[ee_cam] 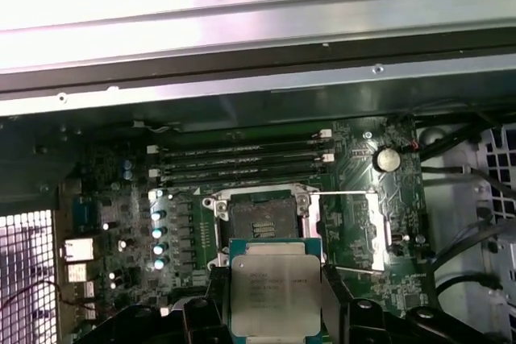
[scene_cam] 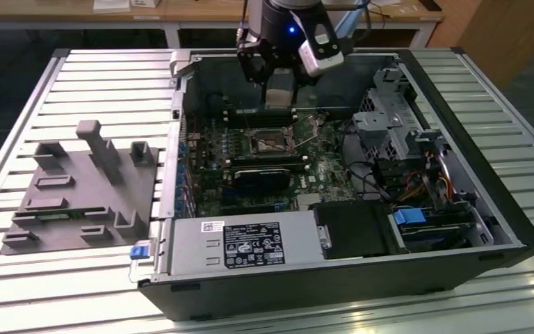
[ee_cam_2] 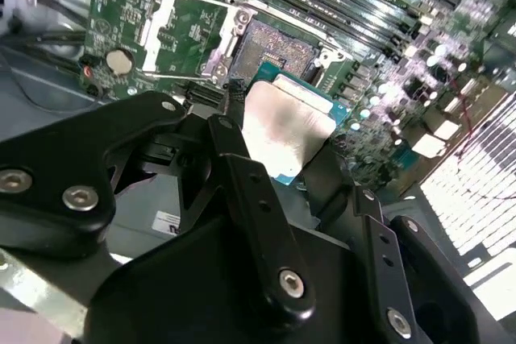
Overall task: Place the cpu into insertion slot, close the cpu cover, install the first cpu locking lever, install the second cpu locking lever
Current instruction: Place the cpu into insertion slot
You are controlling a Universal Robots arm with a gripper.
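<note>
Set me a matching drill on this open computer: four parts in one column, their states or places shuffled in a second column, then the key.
Parts
1. cpu
2. insertion slot
3. cpu cover
4. coin cell

States
A. swung open, off the slot
B. round and silvery, flat on the green board
C. empty, contacts bare
D. clamped in the pincer, above that board

Pairs: 1-D, 2-C, 3-A, 4-B
</note>
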